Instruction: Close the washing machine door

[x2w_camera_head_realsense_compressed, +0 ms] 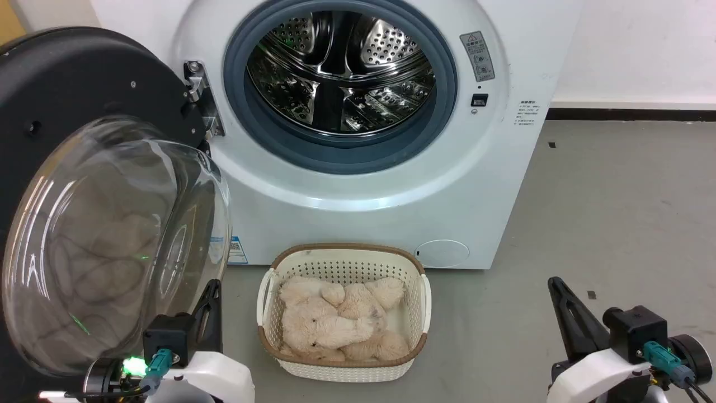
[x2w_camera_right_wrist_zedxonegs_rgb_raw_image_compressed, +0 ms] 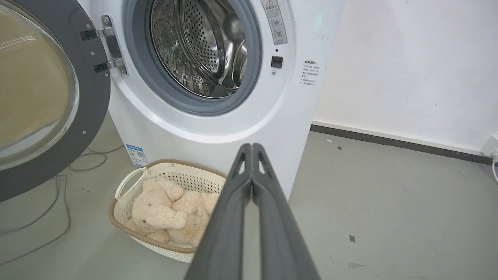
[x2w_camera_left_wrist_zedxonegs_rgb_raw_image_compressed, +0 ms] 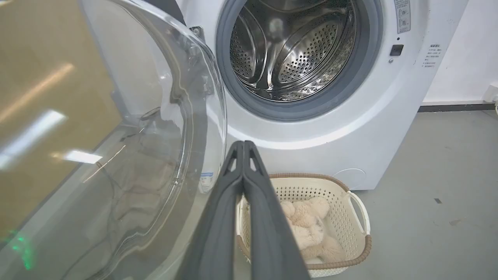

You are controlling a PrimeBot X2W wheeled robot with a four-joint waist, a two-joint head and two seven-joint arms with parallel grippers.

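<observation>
Beside the left tool (x2w_camera_head_realsense_compressed: 213, 290), the washing machine door (x2w_camera_head_realsense_compressed: 84, 78) stands open.

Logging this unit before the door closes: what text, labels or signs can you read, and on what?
Grey sticker on the washer, right of the drum: warning triangle, wording too small.
Printed block further right: too small.
Blue label low on the washer: blurred.
Nothing can be quoted.
</observation>
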